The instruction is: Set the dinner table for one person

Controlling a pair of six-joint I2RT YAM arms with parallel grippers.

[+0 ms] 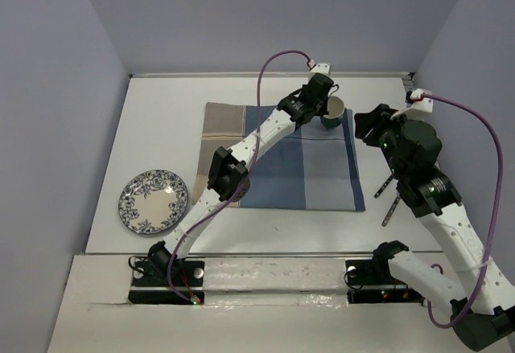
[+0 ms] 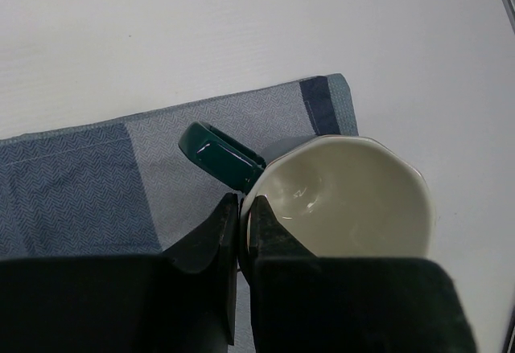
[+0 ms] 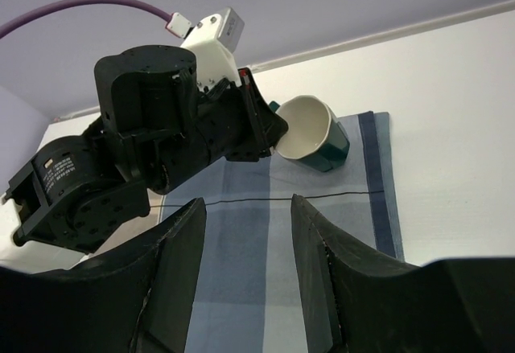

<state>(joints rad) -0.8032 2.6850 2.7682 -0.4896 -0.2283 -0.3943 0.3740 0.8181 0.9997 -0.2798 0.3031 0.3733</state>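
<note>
– Left gripper was clamped on the mug rim when I logged this. One finger was inside the cream interior. The other was outside on the dark green wall, just beside the handle.

– Where did that put it in the overhead?

– Upper centre-right of the frame. The mug was at the upper right corner of the plaid placemat. In my right wrist view it was tilted, mouth turned toward the upper left of that frame. I couldn't tell whether its base touched the cloth.

– Right arm?

– Right gripper had its fingers spread apart with nothing between them. It faced across the placemat toward the mug from the right side of the overhead, clear of both mug and left arm.

– And the dinner table?

– I noted the dinner table as the white top filling the middle of the overhead, under everything else. The placemat lay flat on it, centre frame. A blue-patterned plate sat at lower left on bare tabletop, near the placemat's lower left corner but not touching. Two slender dark utensils lay at right, just past the placemat's right edge, partly hidden under my right arm. I couldn't make out what kind they were.
</note>
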